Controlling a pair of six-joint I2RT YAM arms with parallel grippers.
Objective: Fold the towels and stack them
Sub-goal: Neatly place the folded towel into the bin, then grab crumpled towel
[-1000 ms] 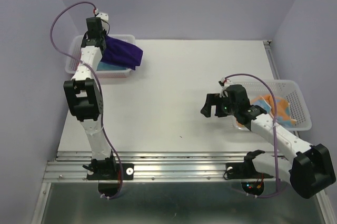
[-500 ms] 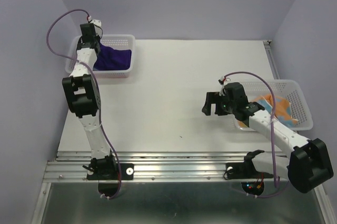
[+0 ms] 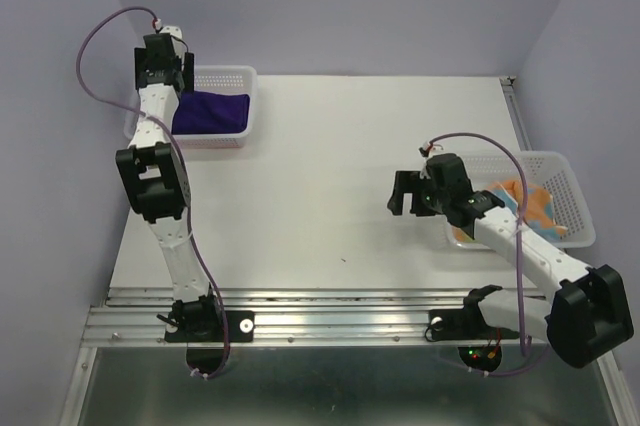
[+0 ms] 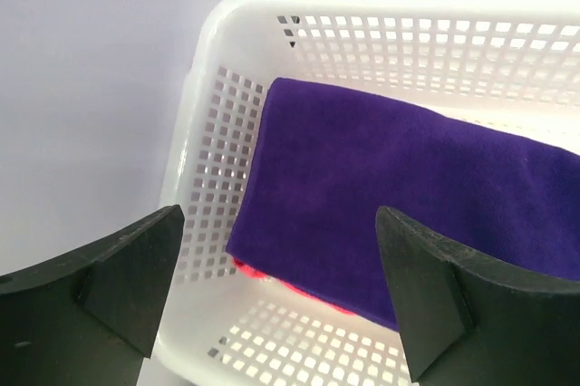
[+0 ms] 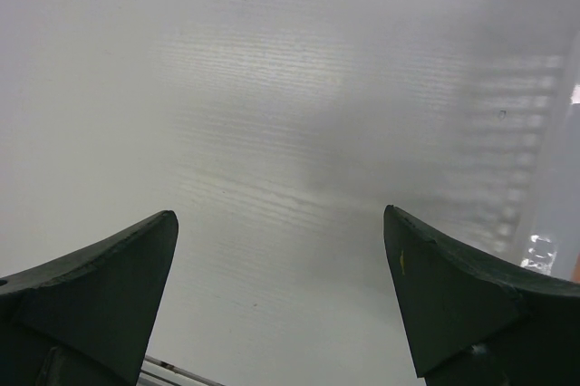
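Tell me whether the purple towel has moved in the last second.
Yes. The purple towel moved left and down: earlier draped over the white basket, now flat inside it.

2 baskets (image 3: 236,72), 2 arms (image 3: 150,182), min. 3 towels (image 3: 212,111)

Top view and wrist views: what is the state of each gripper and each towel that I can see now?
left gripper: open, empty, above the left basket.
right gripper: open, empty, over bare table.
purple towel: folded, lying flat in the left basket.
pink towel: under the purple towel, only an edge shows.
orange patterned towel: in the right basket, fold unclear.
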